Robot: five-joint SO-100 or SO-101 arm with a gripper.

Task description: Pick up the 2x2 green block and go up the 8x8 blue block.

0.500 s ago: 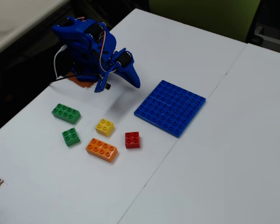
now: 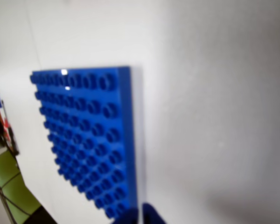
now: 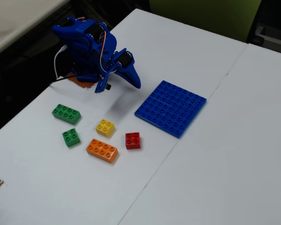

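Note:
The 2x2 green block [image 3: 71,137] lies on the white table at the left of the fixed view, free of any grip. The 8x8 blue block [image 3: 171,108] lies flat to the right of centre; in the wrist view the same 8x8 blue block [image 2: 84,140] fills the left half, blurred. The blue arm is folded at the upper left. Its gripper [image 3: 136,83] points down and right, hangs above the table between the arm's base and the plate, and looks shut and empty. In the wrist view only a dark blue tip of the gripper [image 2: 142,215] shows at the bottom edge.
A longer green brick [image 3: 66,113], a yellow brick [image 3: 105,127], a red brick [image 3: 132,140] and an orange brick [image 3: 102,150] lie around the small green one. A seam [image 3: 196,112] between two tables runs diagonally past the plate. The table's left edge is close to the bricks.

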